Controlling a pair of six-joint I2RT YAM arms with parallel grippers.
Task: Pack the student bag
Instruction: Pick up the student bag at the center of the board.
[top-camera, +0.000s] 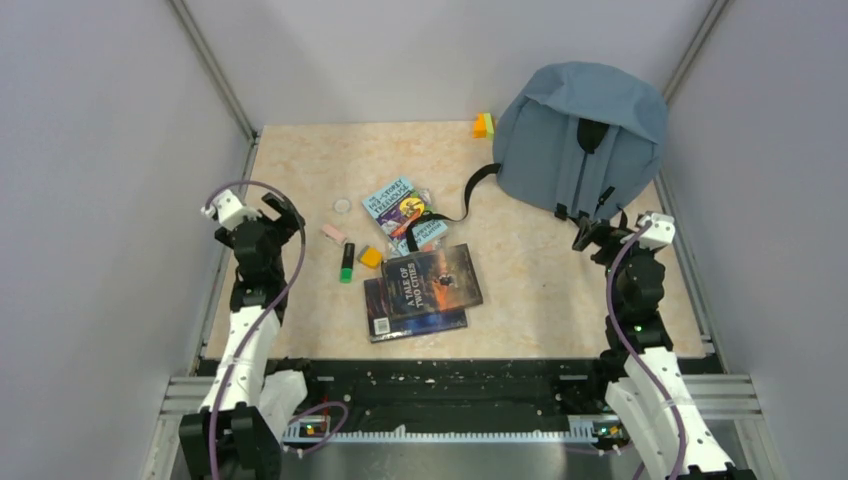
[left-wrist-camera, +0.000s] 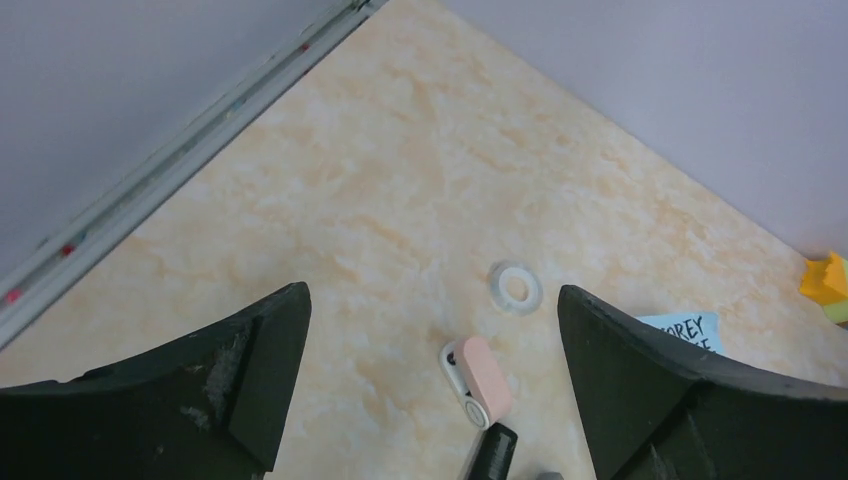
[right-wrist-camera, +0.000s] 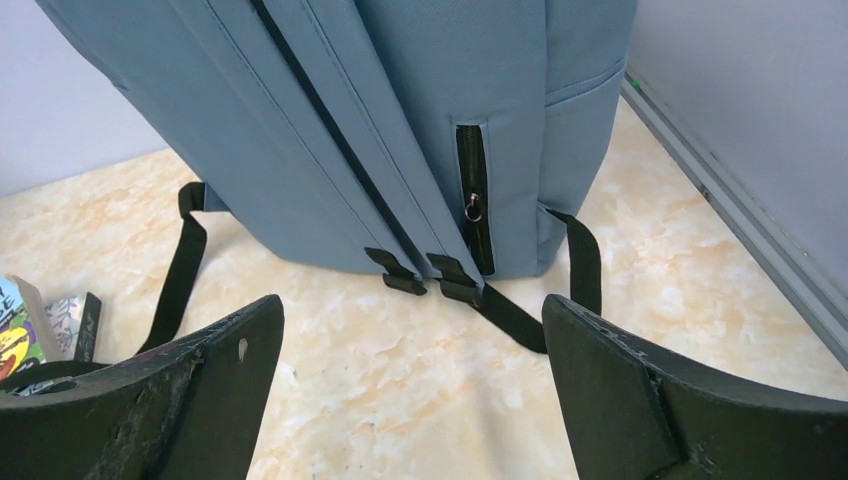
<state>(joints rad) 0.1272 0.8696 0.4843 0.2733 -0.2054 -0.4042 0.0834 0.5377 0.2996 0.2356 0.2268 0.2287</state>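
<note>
At the far right corner of the desk (top-camera: 520, 290), the student bag (top-camera: 580, 135) is stood upright against the wall, a strap reaching across the books (top-camera: 425, 285) at the middle. The right claw (right-wrist-camera: 412, 310) is held spread and empty just before the bag's base. The left claw (left-wrist-camera: 430, 300) is likewise spread, nothing gripped, with a pink eraser (left-wrist-camera: 478, 380) seen on the desk between its fingers.

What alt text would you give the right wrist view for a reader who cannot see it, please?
The grey-blue student bag stands on the table, its black zip and straps facing the open right pincer. Book corners show far left.
</note>
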